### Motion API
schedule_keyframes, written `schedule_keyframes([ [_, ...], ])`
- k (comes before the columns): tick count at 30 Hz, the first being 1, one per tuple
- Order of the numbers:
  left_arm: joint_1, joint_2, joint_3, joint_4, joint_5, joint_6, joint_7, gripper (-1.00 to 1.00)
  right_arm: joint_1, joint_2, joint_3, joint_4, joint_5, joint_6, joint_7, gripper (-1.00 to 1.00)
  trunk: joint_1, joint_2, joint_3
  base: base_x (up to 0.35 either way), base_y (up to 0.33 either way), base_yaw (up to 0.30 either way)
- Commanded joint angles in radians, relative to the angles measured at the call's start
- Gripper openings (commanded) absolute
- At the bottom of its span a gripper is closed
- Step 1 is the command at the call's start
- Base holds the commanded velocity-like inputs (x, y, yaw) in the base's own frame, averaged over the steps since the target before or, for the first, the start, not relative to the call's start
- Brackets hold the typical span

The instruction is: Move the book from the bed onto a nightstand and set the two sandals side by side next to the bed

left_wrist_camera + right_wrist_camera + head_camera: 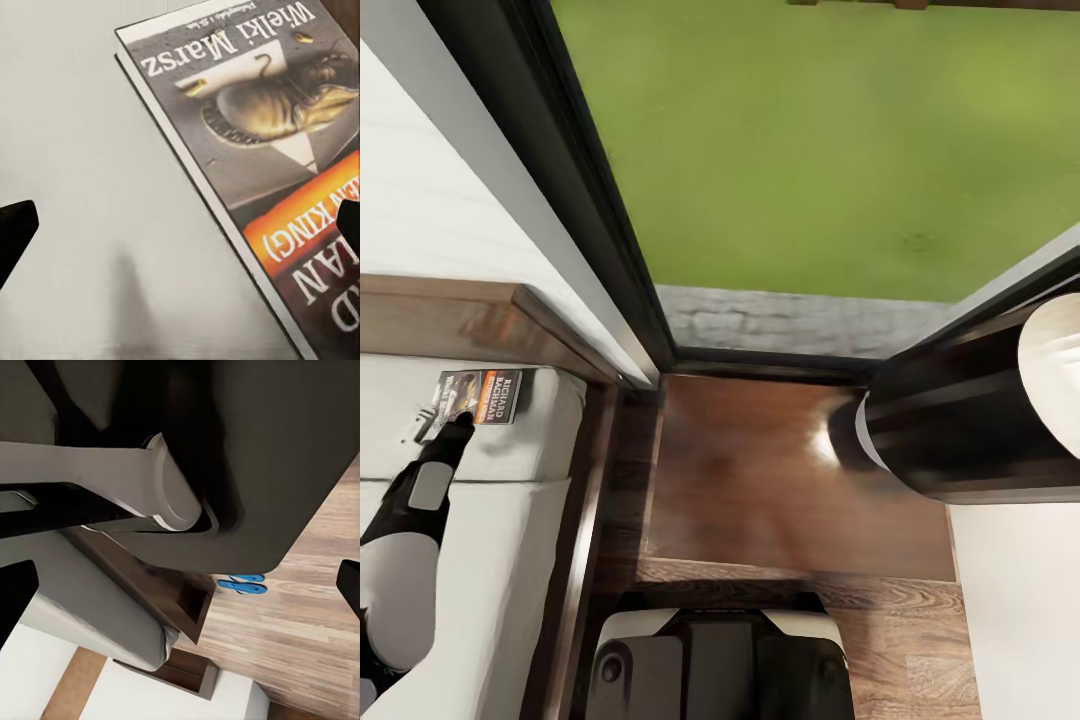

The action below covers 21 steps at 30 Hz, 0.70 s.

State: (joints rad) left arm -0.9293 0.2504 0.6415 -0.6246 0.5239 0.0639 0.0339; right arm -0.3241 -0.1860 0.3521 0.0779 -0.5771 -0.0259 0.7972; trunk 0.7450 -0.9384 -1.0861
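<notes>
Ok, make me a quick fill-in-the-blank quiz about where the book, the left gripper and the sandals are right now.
1. The book lies on the ____ of the bed.
2. The left gripper hangs over the book with its fingers ____.
3. The band across the book's cover is ____.
4. The two sandals lie on the wooden ____.

Missing words: mattress; open; orange; floor

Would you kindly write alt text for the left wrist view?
A thin paperback book with a dark illustrated cover, orange band and white lettering lies flat on the off-white mattress. The left tool is open, one dark fingertip over mattress, the other at the book's cover.
</notes>
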Motion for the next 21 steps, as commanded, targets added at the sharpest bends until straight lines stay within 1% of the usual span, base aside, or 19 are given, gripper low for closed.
schedule_keyframes([
  [1,0.006,0.000,0.001,0.004,0.010,0.009,0.003,1.00,-0.001,0.000,0.008,0.003,-0.009,-0.003,0.005,1.00,0.000,-0.001,0.000,0.000,0.000,0.000],
  [4,0.023,0.011,0.004,0.021,0.016,0.014,0.002,1.00,-0.001,0.000,0.008,0.003,-0.009,-0.003,0.005,1.00,0.000,-0.001,0.000,0.000,0.000,0.000],
  [9,0.051,0.040,0.030,0.049,0.044,0.042,-0.004,1.00,-0.001,0.000,0.008,0.003,-0.009,-0.004,0.005,1.00,0.000,-0.001,0.000,0.000,0.000,0.000],
  [13,0.059,0.062,0.036,0.071,0.065,0.065,-0.004,1.00,-0.001,0.000,0.008,0.003,-0.009,-0.006,0.005,1.00,0.000,-0.001,0.000,0.000,0.000,0.000],
  [19,0.060,0.096,0.039,0.037,0.099,0.098,-0.005,1.00,-0.001,0.000,0.009,0.003,-0.009,-0.008,0.003,1.00,0.000,-0.001,0.000,0.000,0.000,0.000],
  [20,0.060,0.108,0.039,-0.050,0.213,0.348,-0.005,1.00,-0.001,0.000,0.009,0.003,-0.009,-0.008,0.002,1.00,0.000,-0.001,0.000,0.000,0.000,0.000],
  [21,0.060,0.108,0.040,-0.062,0.214,0.363,-0.006,1.00,-0.001,0.000,0.009,0.003,-0.009,-0.008,0.002,1.00,0.000,-0.001,0.000,0.000,0.000,0.000],
])
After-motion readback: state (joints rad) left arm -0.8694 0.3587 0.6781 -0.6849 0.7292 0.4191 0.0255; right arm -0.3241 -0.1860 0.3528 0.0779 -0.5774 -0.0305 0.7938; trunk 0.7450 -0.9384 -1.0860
